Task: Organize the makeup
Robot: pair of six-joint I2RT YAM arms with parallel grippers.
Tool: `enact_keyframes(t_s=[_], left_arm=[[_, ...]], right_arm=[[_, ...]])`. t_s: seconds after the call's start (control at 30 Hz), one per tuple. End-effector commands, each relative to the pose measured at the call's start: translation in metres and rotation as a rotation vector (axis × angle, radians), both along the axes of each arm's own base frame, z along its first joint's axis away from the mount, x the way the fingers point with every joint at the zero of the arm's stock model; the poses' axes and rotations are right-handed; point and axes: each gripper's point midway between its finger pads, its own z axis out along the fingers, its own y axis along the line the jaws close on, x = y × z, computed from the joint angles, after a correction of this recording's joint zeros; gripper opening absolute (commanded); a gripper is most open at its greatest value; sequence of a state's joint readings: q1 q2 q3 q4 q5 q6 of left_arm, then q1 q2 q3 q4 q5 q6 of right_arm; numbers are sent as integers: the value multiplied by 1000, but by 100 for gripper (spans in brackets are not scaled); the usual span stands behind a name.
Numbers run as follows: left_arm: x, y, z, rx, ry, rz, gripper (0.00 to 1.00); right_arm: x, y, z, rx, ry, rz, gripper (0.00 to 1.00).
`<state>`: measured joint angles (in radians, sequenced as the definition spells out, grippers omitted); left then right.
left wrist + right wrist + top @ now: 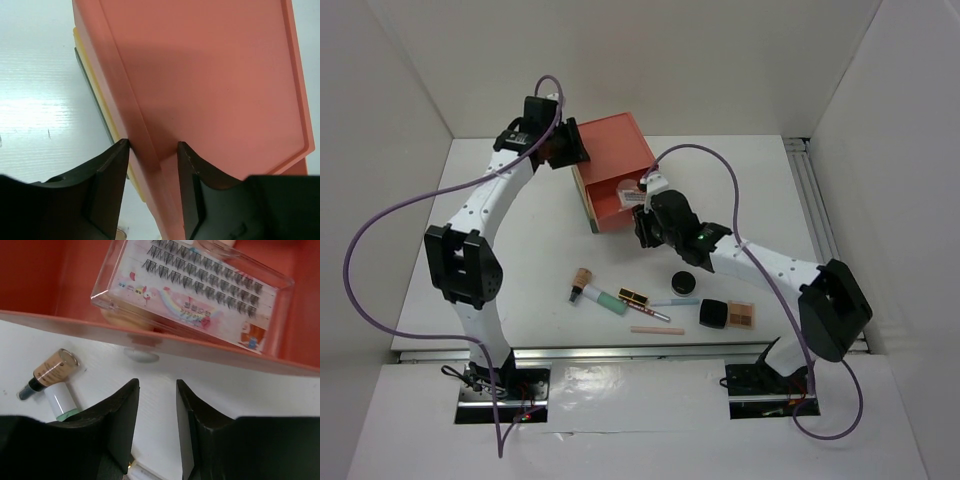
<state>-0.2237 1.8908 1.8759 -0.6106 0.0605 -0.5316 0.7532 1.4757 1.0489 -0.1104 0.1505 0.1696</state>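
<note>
The orange drawer box (612,160) stands at the back, its top drawer (50,285) pulled out. In that drawer lies a clear lash case (200,290) on a peach puff (116,319). My right gripper (157,382) hovers over the table just in front of the drawer, jaws partly closed with nothing between them. My left gripper (152,147) straddles the raised rim of the box top (210,90), with a gap on its right side. On the table lie a foundation bottle (582,280), mint-green tube (610,300), round black compact (682,282), eyeshadow palette (742,314) and pink pencil (657,330).
A gold lipstick case (633,296), a pale blue pencil (672,302) and a black square case (713,314) lie among the makeup. The drawer's clear pull (141,355) faces my right fingers. White walls close in the table on three sides.
</note>
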Motion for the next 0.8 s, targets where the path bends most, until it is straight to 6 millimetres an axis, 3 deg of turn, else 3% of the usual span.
enact_keyframes(t_s=[0.0,0.03,0.07,0.1,0.13,0.17,0.27,0.33,0.37,0.4,0.5,0.53,0.67,0.7,0.73,0.77], left_arm=[[-12,-1,-38,44,93,-7,52],[-12,-1,-35,41,81,-7,50],[-12,-1,-35,41,81,-7,48],[-14,-1,-39,44,92,-7,46],[-14,-1,-39,44,92,-7,46],[-17,-5,-42,46,100,-16,46],[-17,-4,-43,53,98,-23,45],[-17,-4,-43,53,98,-23,45],[-19,-7,-47,68,103,-32,45],[-19,-7,-47,68,103,-32,45],[-20,-11,-51,77,110,-47,44],[-20,-11,-51,77,110,-47,44],[-22,-10,-50,77,110,-47,44],[-22,-10,-50,77,110,-47,44],[-22,-10,-50,77,110,-47,44],[-22,-9,-51,83,108,-41,44]], right_arm=[[25,29,53,132,-161,-1,43],[31,31,52,138,-177,-15,43],[41,35,69,178,-228,-34,41],[47,37,73,192,-240,-59,40],[55,37,71,184,-249,-88,40],[64,40,84,209,-284,-111,40],[81,47,84,185,-307,-133,40],[93,58,100,195,-337,-129,40],[103,61,85,166,-318,-124,40],[109,69,97,189,-334,-115,40],[129,77,77,164,-301,-107,40],[133,81,85,179,-304,-110,40],[117,76,73,146,-265,-91,58],[110,68,84,162,-273,-105,60],[97,62,62,128,-237,-94,61],[92,56,57,129,-230,-106,63]])
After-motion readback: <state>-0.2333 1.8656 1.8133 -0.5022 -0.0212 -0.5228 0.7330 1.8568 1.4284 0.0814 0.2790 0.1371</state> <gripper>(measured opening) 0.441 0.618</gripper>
